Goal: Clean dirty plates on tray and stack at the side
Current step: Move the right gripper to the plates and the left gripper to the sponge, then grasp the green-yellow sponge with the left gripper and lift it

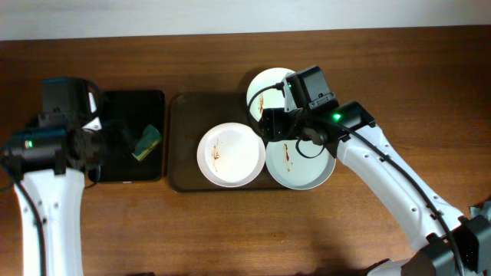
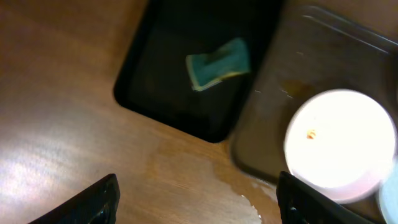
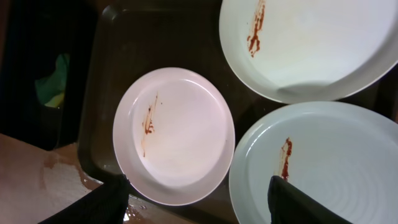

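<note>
Smooth white plates [image 3: 174, 137], smooth dark-brown tray [image 3: 155, 37], wood-grain table [image 1: 230, 230]

Three round white plates lay flat on the dark-brown tray [image 1: 184, 115]: left plate [image 1: 232, 157], right plate [image 1: 304, 173] and rear plate [image 1: 265, 86], each bearing a brown-orange central smear.

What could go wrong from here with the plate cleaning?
1. The three round white plates sit nearly edge to edge on the dark-brown rectangular tray; the open right tool lifting one may nudge a neighbour.
2. A wet patch on the wooden table beside the tray could let a stack slide.
3. The green-yellow sponge lies ungrasped; all plates carry smears.
</note>
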Tool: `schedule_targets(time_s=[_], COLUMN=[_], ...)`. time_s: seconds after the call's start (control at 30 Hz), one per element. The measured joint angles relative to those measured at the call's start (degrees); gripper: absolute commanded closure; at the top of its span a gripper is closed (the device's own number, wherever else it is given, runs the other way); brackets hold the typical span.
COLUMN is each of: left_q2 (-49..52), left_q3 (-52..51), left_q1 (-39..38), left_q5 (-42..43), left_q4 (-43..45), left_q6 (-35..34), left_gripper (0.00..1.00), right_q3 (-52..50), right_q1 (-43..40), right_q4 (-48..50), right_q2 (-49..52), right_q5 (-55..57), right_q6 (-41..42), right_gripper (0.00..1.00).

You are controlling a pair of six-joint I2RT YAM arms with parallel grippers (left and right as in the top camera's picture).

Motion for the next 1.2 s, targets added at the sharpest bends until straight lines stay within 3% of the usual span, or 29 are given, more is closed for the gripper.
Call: schedule_targets(time_s=[0.07, 0.1, 0.13, 0.27, 0.37, 0.5, 0.63, 1.0, 1.1, 1.2], left_q2=[3.4, 5.3, 7.3, 16.4, 24.6, 33.6, 36.4, 38.7, 38.8, 38.8], left_q3=[0.0, 0.0, 0.0, 0.0, 0.0, 0.0, 0.0, -1.9, -4.2, -4.2], left_q1=[2.1, 2.4, 2.5, 2.5, 2.5, 2.5, 2.5, 2.5, 2.5, 2.5], left_q5=[-0.4, -0.5, -0.4, -0.7, -0.8, 4.5, 5.7, 10.6, 10.8, 10.8], left_q4=[0.9, 2.7, 4.8, 11.7, 16.4, 19.2, 25.2, 23.7, 24.5, 25.1], left_q6=[-1.4, -1.3, -0.2, 8.3, 18.6, 41.3, 54.2, 59.1, 59.9, 60.3], left_gripper=[0.21, 0.30, 0.32, 0.28, 0.25, 0.24, 0.28, 0.44, 0.70, 0.73], right_q3=[0.0, 0.0, 0.1, 0.3, 0.3, 0.3, 0.3, 0.3, 0.3, 0.3], right_q1=[0.0, 0.0, 0.0, 0.0, 0.0, 0.0, 0.0, 0.0, 0.0, 0.0], right_q4=[-0.6, -1.1, -1.8, -5.2, -6.6, -6.9, -6.9, -6.9, -6.9, -6.9], right_q2=[0.0, 0.0, 0.0, 0.0, 0.0, 0.0, 0.0, 0.0, 0.0, 0.0], right_q5=[0.2, 0.2, 0.4, 0.8, 0.8, 0.8, 0.8, 2.1, 2.2, 2.3], right_q6=[0.0, 0.1, 0.2, 0.2, 0.2, 0.2, 0.2, 0.2, 0.2, 0.2], right_gripper=[0.24, 0.23, 0.23, 0.19, 0.18, 0.16, 0.14, 0.13, 0.13, 0.13])
